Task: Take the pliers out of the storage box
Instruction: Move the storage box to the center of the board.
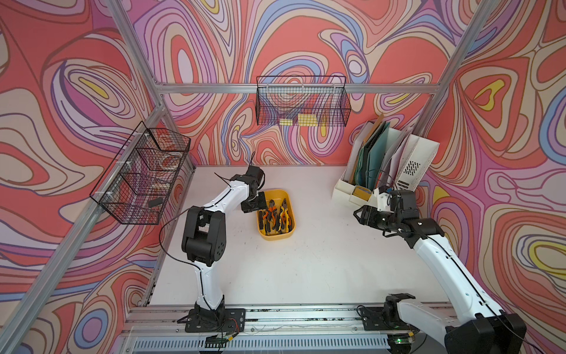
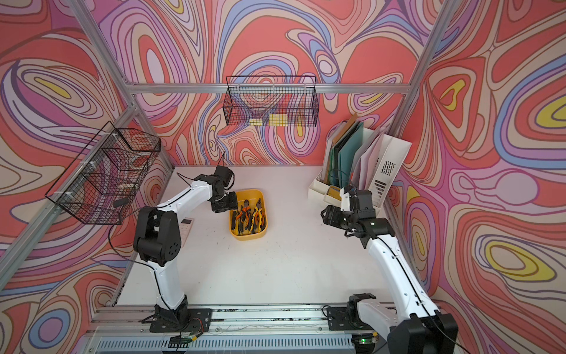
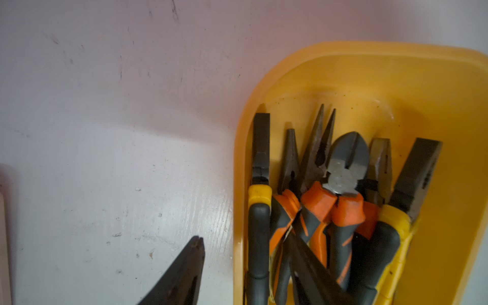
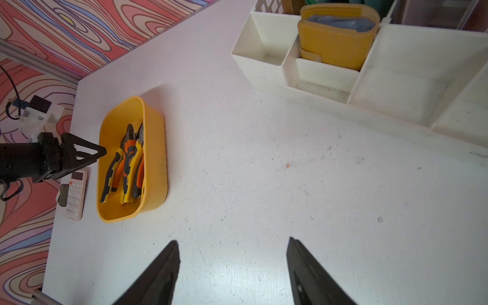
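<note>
The yellow storage box (image 1: 277,237) (image 2: 249,237) stands on the white table left of centre. Several pliers (image 1: 275,217) (image 3: 340,179) (image 4: 129,158) lie in it side by side, with orange-and-black or yellow-and-black handles and dark jaws pointing to the back. My left gripper (image 1: 259,213) (image 2: 232,211) (image 3: 243,237) is open at the box's left rim (image 3: 239,163). One finger (image 3: 195,264) is outside over the table and the other (image 3: 311,264) is over the handles inside. My right gripper (image 1: 356,214) (image 4: 233,253) hangs open over bare table at the right, holding nothing.
A white file organizer (image 1: 389,171) with folders and a yellow wallet (image 4: 335,39) stands at the back right. A pale pink calculator (image 4: 75,195) lies left of the box. Black wire baskets hang on the back wall (image 1: 301,104) and the left wall (image 1: 144,174).
</note>
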